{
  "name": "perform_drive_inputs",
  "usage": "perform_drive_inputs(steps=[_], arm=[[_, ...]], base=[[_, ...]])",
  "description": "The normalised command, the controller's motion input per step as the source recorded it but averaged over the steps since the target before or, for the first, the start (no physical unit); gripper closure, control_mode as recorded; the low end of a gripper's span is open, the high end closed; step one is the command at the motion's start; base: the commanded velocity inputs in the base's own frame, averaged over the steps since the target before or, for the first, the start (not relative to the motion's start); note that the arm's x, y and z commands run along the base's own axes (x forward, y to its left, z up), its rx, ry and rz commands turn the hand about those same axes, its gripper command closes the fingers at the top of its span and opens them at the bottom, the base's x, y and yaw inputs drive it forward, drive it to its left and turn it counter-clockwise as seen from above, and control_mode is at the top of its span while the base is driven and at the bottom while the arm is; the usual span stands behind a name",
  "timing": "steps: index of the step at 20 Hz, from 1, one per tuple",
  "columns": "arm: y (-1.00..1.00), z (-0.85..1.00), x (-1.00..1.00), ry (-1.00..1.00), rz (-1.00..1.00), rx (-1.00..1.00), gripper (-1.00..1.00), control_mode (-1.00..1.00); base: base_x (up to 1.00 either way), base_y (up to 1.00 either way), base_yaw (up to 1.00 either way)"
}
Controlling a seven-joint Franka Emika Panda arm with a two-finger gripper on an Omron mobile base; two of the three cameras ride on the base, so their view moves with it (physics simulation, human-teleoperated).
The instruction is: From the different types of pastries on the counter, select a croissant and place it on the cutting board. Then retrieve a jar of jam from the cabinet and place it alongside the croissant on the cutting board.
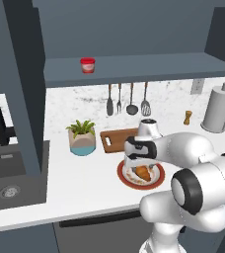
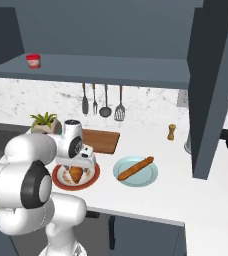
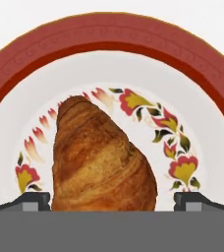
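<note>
The croissant (image 3: 101, 157) lies on a round red-rimmed plate (image 3: 109, 39) with a flower pattern, on the white counter (image 1: 85, 173). My gripper (image 3: 114, 202) hangs just above it, open, one fingertip on each side of the pastry. From the base I see the gripper (image 1: 141, 166) (image 2: 78, 168) over the croissant (image 1: 143, 172) (image 2: 76, 174). The wooden cutting board (image 1: 115, 140) (image 2: 103, 140) lies bare behind the plate. A long stick pastry (image 2: 135, 168) rests on a pale blue plate (image 2: 148, 180). The red jar of jam (image 1: 88, 64) (image 2: 33, 60) stands on the cabinet shelf (image 1: 149, 66).
A potted plant (image 1: 82, 138) stands left of the board. Utensils (image 1: 127, 101) hang on the back wall. A pepper mill (image 1: 187, 117) and a paper towel roll (image 1: 218, 108) stand at the right. A dark sink (image 1: 11, 183) sits at the far left.
</note>
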Motion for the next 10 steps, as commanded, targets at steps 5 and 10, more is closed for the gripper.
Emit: perform_drive_inputs(steps=[5, 10], arm=[[0.0, -0.16, 0.01, 0.0, 0.0, 0.0, -1.0, -1.0], [0.0, 0.0, 0.0, 0.0, 0.0, 0.0, -1.0, -1.0]], base=[[0.0, 0.0, 0.0], [0.0, 0.0, 0.0]])
